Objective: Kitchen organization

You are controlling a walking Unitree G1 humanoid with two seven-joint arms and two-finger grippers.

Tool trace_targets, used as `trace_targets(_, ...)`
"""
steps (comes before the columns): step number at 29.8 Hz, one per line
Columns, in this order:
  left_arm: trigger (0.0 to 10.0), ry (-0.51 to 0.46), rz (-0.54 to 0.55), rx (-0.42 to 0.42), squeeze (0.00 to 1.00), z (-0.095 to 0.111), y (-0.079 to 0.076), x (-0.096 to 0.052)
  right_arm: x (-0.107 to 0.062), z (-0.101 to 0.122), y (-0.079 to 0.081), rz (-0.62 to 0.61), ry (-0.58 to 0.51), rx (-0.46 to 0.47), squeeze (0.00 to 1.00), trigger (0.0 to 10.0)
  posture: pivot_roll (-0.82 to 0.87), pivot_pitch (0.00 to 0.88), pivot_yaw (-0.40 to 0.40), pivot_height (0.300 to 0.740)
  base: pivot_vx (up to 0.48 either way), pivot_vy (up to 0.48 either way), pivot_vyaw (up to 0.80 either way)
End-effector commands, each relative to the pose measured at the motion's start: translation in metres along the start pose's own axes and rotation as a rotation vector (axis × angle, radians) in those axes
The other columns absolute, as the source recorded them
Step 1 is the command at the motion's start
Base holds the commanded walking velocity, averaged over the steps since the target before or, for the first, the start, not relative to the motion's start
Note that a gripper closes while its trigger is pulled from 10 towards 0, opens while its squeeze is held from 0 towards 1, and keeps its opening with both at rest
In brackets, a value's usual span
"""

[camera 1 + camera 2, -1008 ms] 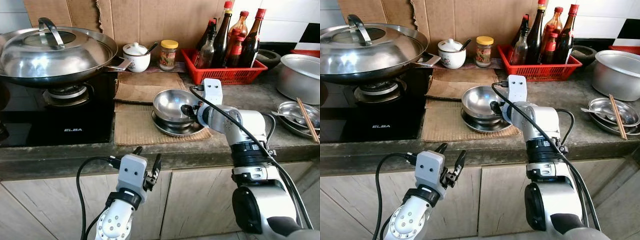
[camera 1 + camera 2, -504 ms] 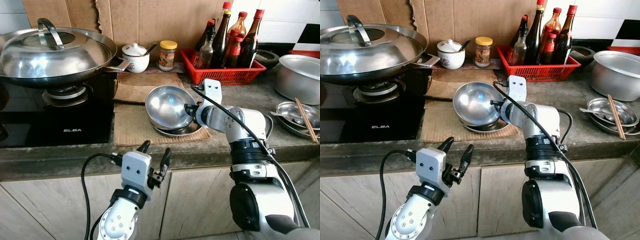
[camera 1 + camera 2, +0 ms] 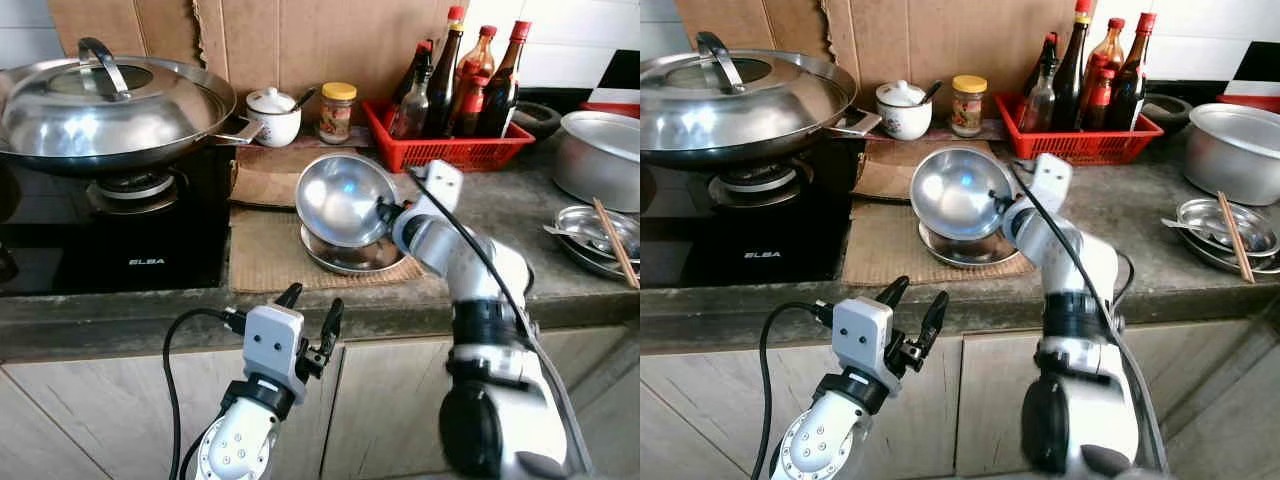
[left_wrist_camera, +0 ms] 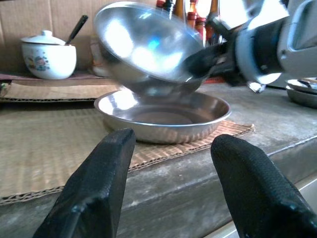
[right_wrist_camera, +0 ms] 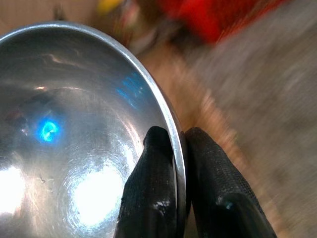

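My right gripper (image 5: 179, 163) pinches the rim of the shiny metal bowl (image 3: 343, 199), tipped up over the flat dish (image 3: 350, 255) on the mat. It looks light, hard and slippery, so the thin rim could slide. My left gripper (image 3: 310, 310) waits open at the counter's front edge.

Shiny silver round steel bowl (image 3: 343, 199), blue glint inside. Red plastic slotted basket (image 3: 447, 148). Brown ribbed cardboard mat (image 3: 266, 250). Mottled grey stone worktop (image 3: 520, 210). Black-fingered tools.
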State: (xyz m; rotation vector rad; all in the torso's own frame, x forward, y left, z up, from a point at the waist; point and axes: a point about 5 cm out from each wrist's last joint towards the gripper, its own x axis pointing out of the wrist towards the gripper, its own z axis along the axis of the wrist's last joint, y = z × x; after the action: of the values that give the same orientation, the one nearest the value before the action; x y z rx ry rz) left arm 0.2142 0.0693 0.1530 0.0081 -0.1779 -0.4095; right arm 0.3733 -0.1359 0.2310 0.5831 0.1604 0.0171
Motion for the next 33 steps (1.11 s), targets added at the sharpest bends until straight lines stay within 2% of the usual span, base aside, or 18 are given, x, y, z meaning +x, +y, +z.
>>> trace_targets(1, 10.0, -0.011, -0.004, 0.002, 0.00, 0.002, 0.000, 0.000, -0.011, 0.016, -0.001, -0.006, -0.133, 0.027, 0.00, 0.0, 0.06, 0.000, -0.090, 0.740, 0.000, 0.000, 0.00)
trace_targets(2, 10.0, -0.010, -0.005, 0.003, 0.00, 0.001, 0.000, 0.000, -0.016, 0.018, -0.004, -0.026, -0.184, 0.001, 0.00, 0.0, 0.06, 0.000, -0.088, 0.740, 0.000, 0.000, 0.00)
trace_targets(3, 10.0, -0.009, -0.006, 0.001, 0.00, 0.001, 0.000, 0.000, -0.025, 0.023, -0.006, -0.036, -0.270, -0.082, 0.00, 0.0, 0.06, 0.000, -0.088, 0.740, 0.000, 0.000, 0.00)
trace_targets(4, 10.0, -0.009, -0.006, 0.001, 0.00, 0.001, 0.000, 0.000, -0.025, 0.023, -0.006, -0.036, -0.270, -0.082, 0.00, 0.0, 0.06, 0.000, -0.088, 0.740, 0.000, 0.000, 0.00)
trace_targets(5, 10.0, -0.008, -0.007, 0.001, 0.00, 0.001, 0.000, 0.000, -0.031, 0.026, -0.004, -0.008, -0.351, -0.103, 0.00, 0.0, 0.05, 0.000, -0.084, 0.740, 0.000, 0.000, 0.00)
trace_targets(8, 10.0, -0.007, -0.012, 0.003, 0.00, 0.000, 0.001, 0.000, -0.049, 0.028, -0.002, 0.015, -0.457, -0.347, 0.00, 0.0, 0.05, 0.000, -0.078, 0.740, 0.000, 0.000, 0.00)
trace_targets(9, 10.0, -0.007, -0.012, 0.003, 0.00, 0.000, 0.001, 0.000, -0.049, 0.028, -0.002, 0.015, -0.457, -0.347, 0.00, 0.0, 0.05, 0.000, -0.078, 0.740, 0.000, 0.000, 0.00)
trace_targets(11, 10.0, -0.008, -0.017, 0.004, 0.00, 0.000, 0.000, 0.001, -0.060, 0.025, -0.006, 0.007, -0.514, -0.524, 0.00, 0.0, 0.04, 0.000, -0.075, 0.740, 0.000, 0.000, 0.00)
trace_targets(17, 10.0, -0.011, -0.017, 0.004, 0.00, 0.001, 0.001, 0.001, -0.069, 0.023, -0.012, 0.022, -0.557, -0.664, 0.00, 0.0, 0.04, 0.000, -0.073, 0.740, 0.000, 0.000, 0.00)
trace_targets(21, 10.0, -0.010, -0.018, 0.006, 0.00, 0.001, 0.002, 0.001, -0.085, 0.013, -0.034, -0.005, -0.550, -0.784, 0.00, 0.1, 0.04, 0.000, -0.072, 0.740, 0.000, 0.000, 0.00)
trace_targets(22, 10.0, -0.009, -0.018, 0.006, 0.00, 0.001, 0.002, 0.001, -0.086, 0.012, -0.036, -0.011, -0.548, -0.792, 0.00, 2.7, 0.04, 0.000, -0.072, 0.740, 0.000, 0.000, 0.00)
trace_targets(23, 10.0, -0.009, -0.016, 0.008, 0.00, 0.001, 0.002, 0.001, -0.089, 0.011, -0.037, -0.017, -0.549, -0.797, 0.00, 6.8, 0.04, 0.000, -0.071, 0.740, 0.000, 0.000, 0.00)
trace_targets(24, 10.0, -0.009, -0.016, 0.008, 0.00, 0.001, 0.002, 0.001, -0.089, 0.011, -0.037, -0.017, -0.549, -0.797, 0.00, 6.8, 0.04, 0.000, -0.071, 0.740, 0.000, 0.000, 0.00)
trace_targets(26, 10.0, -0.009, -0.016, 0.007, 0.00, 0.001, 0.003, 0.000, -0.093, 0.011, -0.041, -0.039, -0.559, -0.776, 0.00, 10.0, 0.04, 0.000, -0.068, 0.740, 0.000, 0.000, 0.00)
trace_targets(28, 10.0, -0.009, -0.016, 0.006, 0.00, 0.001, 0.003, 0.000, -0.096, 0.012, -0.042, -0.052, -0.568, -0.735, 0.00, 10.0, 0.04, 0.000, -0.068, 0.740, 0.000, 0.000, 0.00)
trace_targets(29, 10.0, -0.008, -0.017, 0.006, 0.00, 0.001, 0.003, 0.000, -0.098, 0.012, -0.042, -0.068, -0.582, -0.669, 0.00, 10.0, 0.04, 0.000, -0.062, 0.740, 0.000, 0.000, 0.00)
trace_targets(31, 10.0, -0.008, -0.017, 0.006, 0.00, 0.001, 0.003, 0.001, -0.098, 0.013, -0.042, -0.075, -0.590, -0.653, 0.00, 10.0, 0.04, 0.000, -0.065, 0.740, 0.000, 0.000, 0.00)
trace_targets(33, 10.0, -0.008, -0.017, 0.008, 0.00, 0.001, 0.003, 0.001, -0.097, 0.015, -0.042, -0.103, -0.587, -0.564, 0.00, 10.0, 0.04, 0.000, -0.062, 0.740, 0.000, 0.000, 0.00)
